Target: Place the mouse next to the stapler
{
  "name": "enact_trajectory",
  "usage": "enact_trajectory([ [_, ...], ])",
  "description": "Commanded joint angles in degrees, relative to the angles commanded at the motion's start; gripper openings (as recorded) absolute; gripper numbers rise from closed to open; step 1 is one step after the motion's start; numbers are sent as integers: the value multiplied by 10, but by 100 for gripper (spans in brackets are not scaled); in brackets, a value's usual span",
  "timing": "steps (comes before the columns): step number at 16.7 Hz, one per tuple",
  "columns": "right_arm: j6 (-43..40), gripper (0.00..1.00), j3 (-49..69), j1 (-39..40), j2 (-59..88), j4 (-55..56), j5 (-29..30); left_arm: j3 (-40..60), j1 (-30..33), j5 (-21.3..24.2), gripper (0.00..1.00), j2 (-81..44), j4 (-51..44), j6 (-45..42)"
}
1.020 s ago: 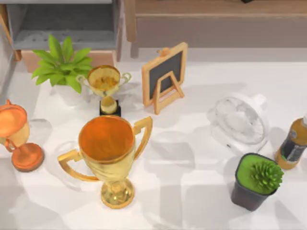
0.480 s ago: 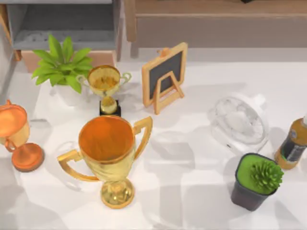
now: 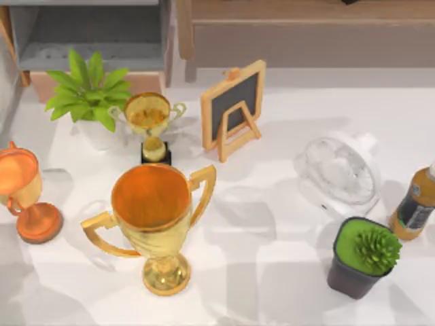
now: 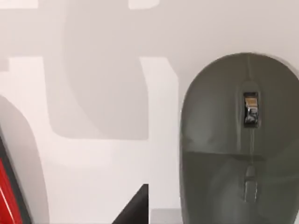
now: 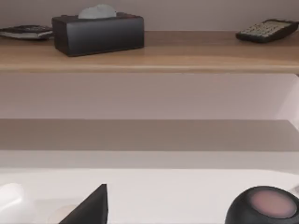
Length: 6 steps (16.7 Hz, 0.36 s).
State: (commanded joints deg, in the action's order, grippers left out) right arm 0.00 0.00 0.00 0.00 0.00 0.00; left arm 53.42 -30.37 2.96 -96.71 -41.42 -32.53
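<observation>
a dark tip of the left gripper's fingers (image 4: 135, 207) pokes into the left wrist view; whether they are spread or pressed together i cannot tell. that wrist looks straight down on the white desk (image 4: 93, 93), with the grey mouse (image 4: 240, 140) lying flat just beside the tip, apart from it, and a red-edged thing (image 4: 7, 191) at the view's left edge. a dark tip of the right gripper's fingers (image 5: 91, 207) shows too, state unclear, the wrist level, facing a wooden shelf (image 5: 149, 60) with a black tissue box (image 5: 98, 32) and calculator (image 5: 266, 30)
</observation>
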Motion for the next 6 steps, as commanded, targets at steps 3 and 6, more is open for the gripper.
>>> enact_trajectory([
  [3,0,100,0,0,0,0,0,0,0,0,100,0,0,0],
  [6,0,100,0,0,0,0,0,0,0,0,100,0,0,0],
])
